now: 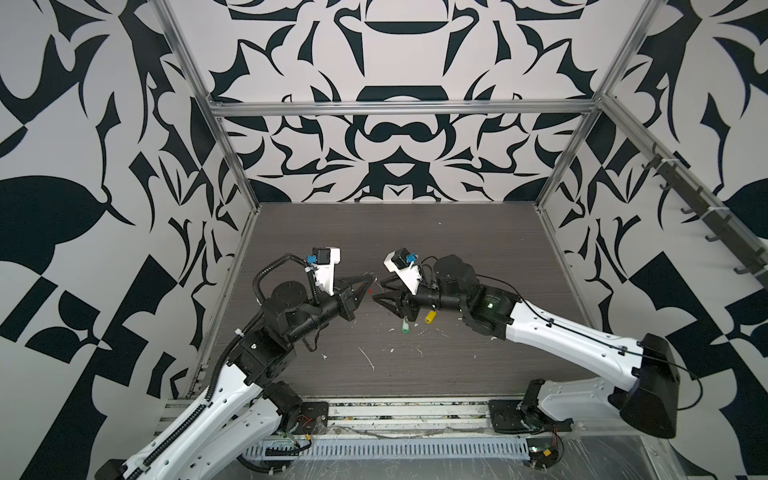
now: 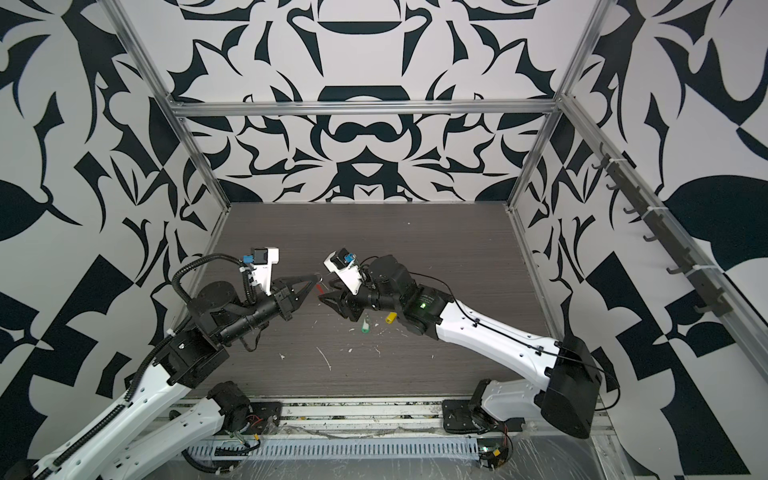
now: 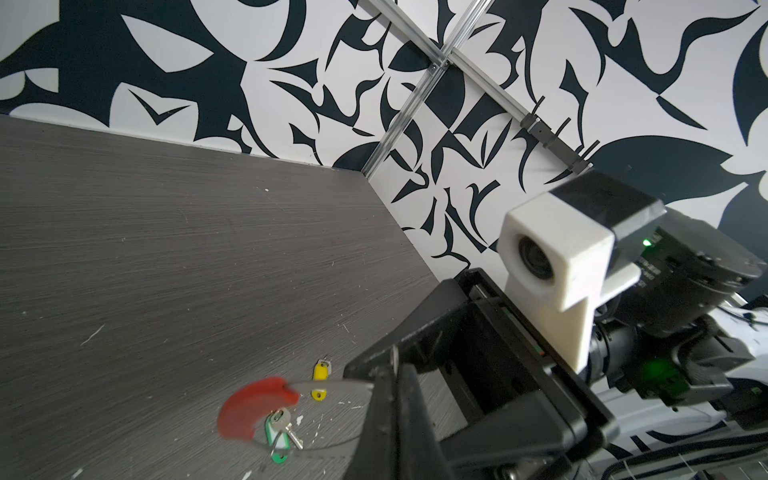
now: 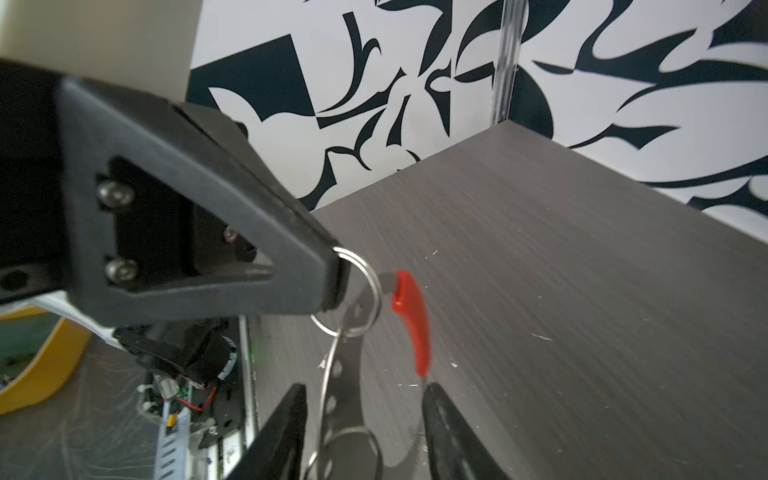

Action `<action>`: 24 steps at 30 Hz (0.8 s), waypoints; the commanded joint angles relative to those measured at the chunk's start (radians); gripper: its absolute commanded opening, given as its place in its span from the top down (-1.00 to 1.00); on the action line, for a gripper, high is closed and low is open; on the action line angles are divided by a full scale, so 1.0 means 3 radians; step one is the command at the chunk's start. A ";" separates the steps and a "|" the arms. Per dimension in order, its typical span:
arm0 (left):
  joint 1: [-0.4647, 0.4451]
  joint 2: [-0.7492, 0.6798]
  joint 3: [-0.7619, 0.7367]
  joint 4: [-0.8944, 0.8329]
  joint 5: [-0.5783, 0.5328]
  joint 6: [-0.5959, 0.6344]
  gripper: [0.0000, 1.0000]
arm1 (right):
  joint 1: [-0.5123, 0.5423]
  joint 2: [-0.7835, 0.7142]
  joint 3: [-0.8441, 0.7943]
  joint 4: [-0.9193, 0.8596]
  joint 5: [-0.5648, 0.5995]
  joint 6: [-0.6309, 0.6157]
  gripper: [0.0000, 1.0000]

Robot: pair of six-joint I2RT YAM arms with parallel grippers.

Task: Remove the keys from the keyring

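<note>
Near edge: cable duct. Loose on table: green key, yellow key, just near-side of right gripper, jaws spread astride keyring. Centre, mid-air: left gripper clamped on keyring's small ring.

Both top views look down on the table; close wrist views face each other.

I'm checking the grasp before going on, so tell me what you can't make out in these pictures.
- Whether the right gripper holds the keyring: the right wrist view's bottom edge cuts both off.
- The keyring's shape in both top views: too small to trace.
- The green key in the left wrist view: the blurred keyring crosses part of it.
</note>
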 commanded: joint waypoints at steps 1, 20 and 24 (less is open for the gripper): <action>0.0001 0.0001 -0.0013 0.0148 0.0028 -0.0043 1.00 | -0.0019 -0.0042 -0.0018 0.0232 -0.0131 0.0073 0.27; 0.0001 -0.0442 0.0026 -0.0338 -0.0737 0.0033 -0.99 | -0.0423 0.1165 0.0244 -0.0089 -0.1324 0.0694 1.00; 0.0001 -0.0519 -0.0032 -0.0317 -0.0780 0.0028 -0.98 | -0.0418 0.1623 0.0363 -0.0124 -0.1404 0.0758 1.00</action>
